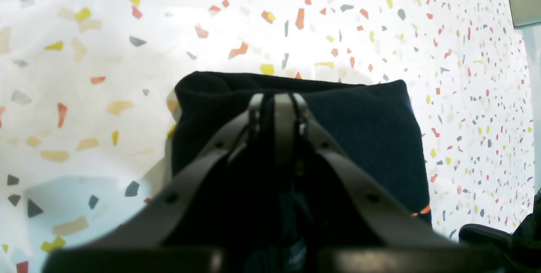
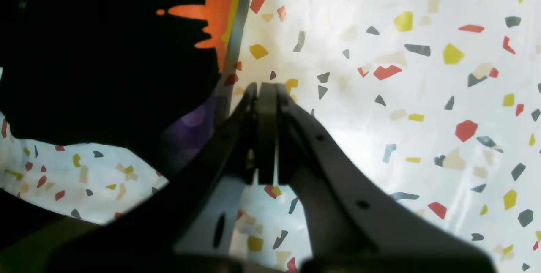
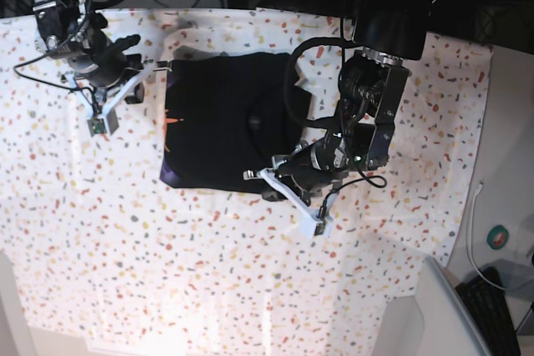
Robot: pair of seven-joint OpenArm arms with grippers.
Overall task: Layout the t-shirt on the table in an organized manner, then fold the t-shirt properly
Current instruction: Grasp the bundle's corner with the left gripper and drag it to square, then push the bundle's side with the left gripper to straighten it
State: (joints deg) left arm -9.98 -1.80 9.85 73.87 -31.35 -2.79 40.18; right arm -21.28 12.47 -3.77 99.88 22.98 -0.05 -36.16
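While the t-shirt lies already as a compact dark rectangle near the far middle of the worktop, I judge the fold nearly finished. Left tool has jaws together over the fabric edge; if it pinches cloth I cannot tell. Right tool is closed w/ nothing in it, beside the shirt. Next I'd press edges flat, slowly, w/o dragging layers.
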